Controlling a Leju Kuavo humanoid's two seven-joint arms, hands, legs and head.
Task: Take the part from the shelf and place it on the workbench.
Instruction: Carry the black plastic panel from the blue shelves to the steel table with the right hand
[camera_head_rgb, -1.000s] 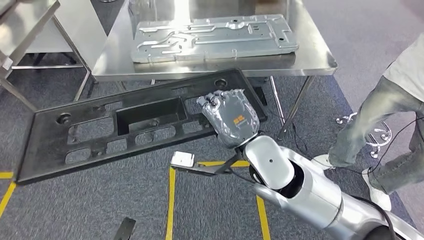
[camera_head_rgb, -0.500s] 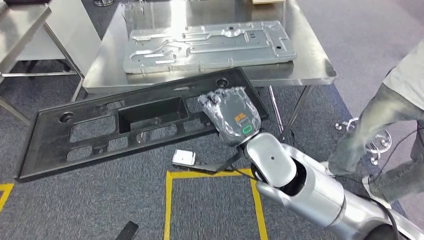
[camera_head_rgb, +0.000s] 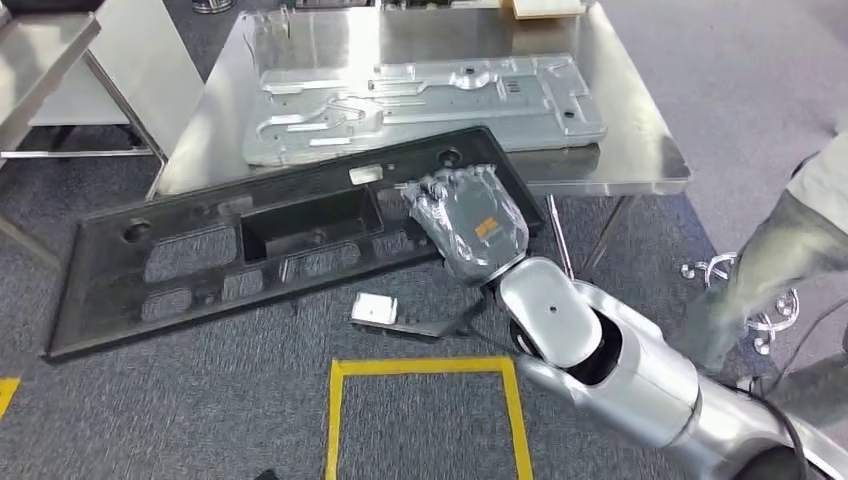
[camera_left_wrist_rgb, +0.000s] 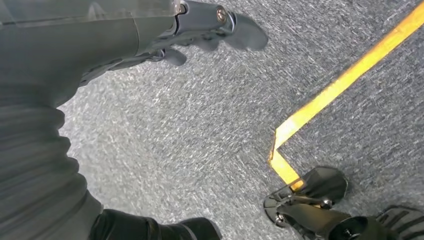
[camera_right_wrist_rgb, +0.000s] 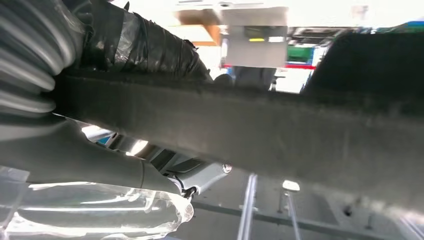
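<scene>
A long black plastic part (camera_head_rgb: 250, 245) with several cut-outs hangs tilted in front of the steel workbench (camera_head_rgb: 640, 130), its right end overlapping the bench's near edge. My right hand (camera_head_rgb: 470, 225) grips that right end from the near side; the right wrist view shows the part's dark edge (camera_right_wrist_rgb: 280, 130) clamped between the thumb and the fingers (camera_right_wrist_rgb: 145, 45). My left hand (camera_left_wrist_rgb: 165, 35) hangs over the grey carpet with its fingers loosely apart and nothing in it.
A large silver stamped metal panel (camera_head_rgb: 420, 100) lies on the workbench. A person's leg (camera_head_rgb: 760, 270) stands at the right beside the bench. Yellow floor tape (camera_head_rgb: 420, 370) marks a square below. Another steel table (camera_head_rgb: 40, 50) is at the far left.
The whole view has shifted as I move closer to the workbench. The black part now reaches over the bench's near edge, still held by my right hand.
</scene>
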